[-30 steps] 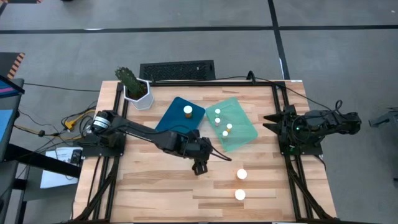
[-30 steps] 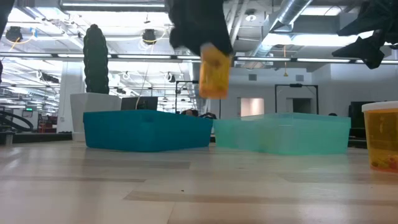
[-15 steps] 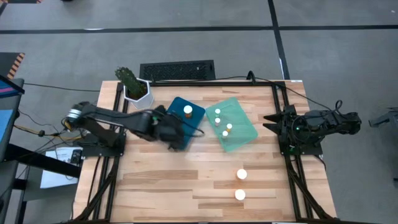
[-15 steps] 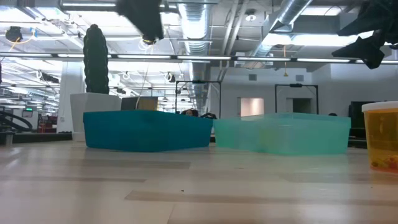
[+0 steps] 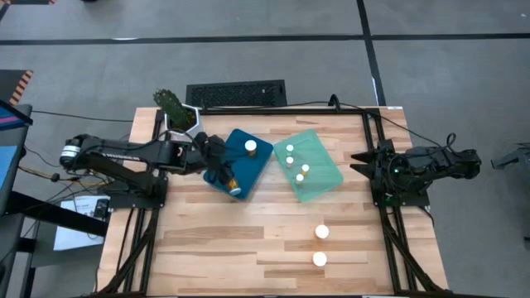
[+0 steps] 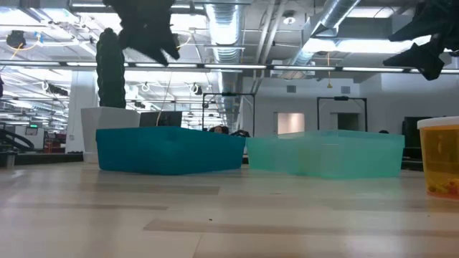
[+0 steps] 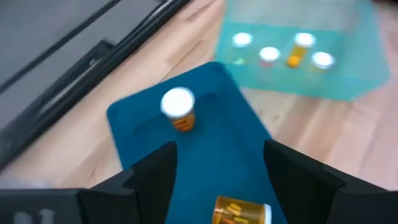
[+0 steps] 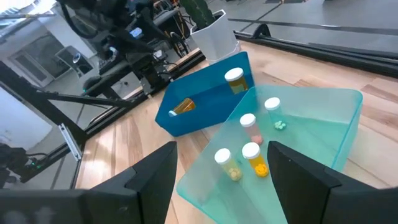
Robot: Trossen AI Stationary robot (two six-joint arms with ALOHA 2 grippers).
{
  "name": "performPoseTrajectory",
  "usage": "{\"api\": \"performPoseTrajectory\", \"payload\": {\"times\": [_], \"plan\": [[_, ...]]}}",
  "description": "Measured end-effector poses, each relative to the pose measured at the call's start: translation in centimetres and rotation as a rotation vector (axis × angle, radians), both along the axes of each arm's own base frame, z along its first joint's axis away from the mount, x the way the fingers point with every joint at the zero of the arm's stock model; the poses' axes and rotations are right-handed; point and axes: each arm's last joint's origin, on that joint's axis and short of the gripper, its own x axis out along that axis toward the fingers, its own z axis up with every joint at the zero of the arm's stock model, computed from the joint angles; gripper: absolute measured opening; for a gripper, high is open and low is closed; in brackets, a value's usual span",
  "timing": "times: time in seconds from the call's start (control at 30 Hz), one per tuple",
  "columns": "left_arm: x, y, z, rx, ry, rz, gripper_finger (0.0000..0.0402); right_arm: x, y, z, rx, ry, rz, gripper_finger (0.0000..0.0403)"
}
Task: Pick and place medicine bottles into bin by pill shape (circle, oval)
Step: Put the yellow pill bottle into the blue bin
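My left gripper hangs open over the near left part of the dark blue bin. Below it, one amber medicine bottle lies on its side on the bin's floor, and nothing touches it. A second bottle stands upright in the same bin. The mint green bin holds several upright bottles. Two more bottles stand on the table near the front. My right gripper waits open at the table's right edge.
A white pot with a cactus stands at the far left corner, just behind my left arm. A dark keyboard-like grille lies past the far edge. Bare wood spreads across the near left of the table.
My left gripper has carried an amber bottle from mid-table up and toward the far left, over the blue bin, and let it go. The arm has drawn back toward the left edge. The bottle now lies on its side in the blue bin.
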Motion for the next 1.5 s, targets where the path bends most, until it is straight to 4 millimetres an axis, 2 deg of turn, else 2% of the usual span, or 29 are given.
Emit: {"api": "performPoseTrajectory", "payload": {"times": [0.13, 0.3, 0.43, 0.6, 0.83, 0.93, 1.2, 1.5], "plan": [[0.9, 0.8, 0.7, -0.018, 0.095, -0.113, 0.0242, 0.0, 0.0, 0.0, 0.0, 0.001, 0.0, 0.026], [2.7, 2.3, 0.1, -0.014, 0.362, -0.321, 0.0263, 0.0, 0.0, -0.2, 0.003, 0.019, -0.002, 0.026], [4.7, 3.5, -1.0, -0.013, 0.577, -0.496, 0.028, 0.0, 0.0, -0.2, 0.004, 0.017, -0.002, 0.026], [6.5, 4.0, -3.2, 0.055, 0.792, -0.825, 0.0286, 0.0, 0.0, -0.2, 0.005, 0.016, -0.003, 0.026], [6.7, 5.7, -5.6, 0.068, 0.802, -1.12, 0.0287, -0.1, 0.0, -0.3, 0.026, 0.028, -0.009, 0.026], [6.8, 6.1, -6.3, 0.091, 0.748, -1.222, 0.0287, -0.1, 0.0, -0.3, 0.04, 0.025, -0.013, 0.026], [6.4, 5.7, -7.8, 0.045, 0.691, -1.338, 0.0287, -0.1, 0.0, -0.4, 0.041, 0.033, -0.015, 0.026], [6.0, 5.7, -9.7, 0.104, 0.698, -1.406, 0.0287, -0.1, 0.0, -0.4, 0.071, 0.024, -0.026, 0.026]]}}
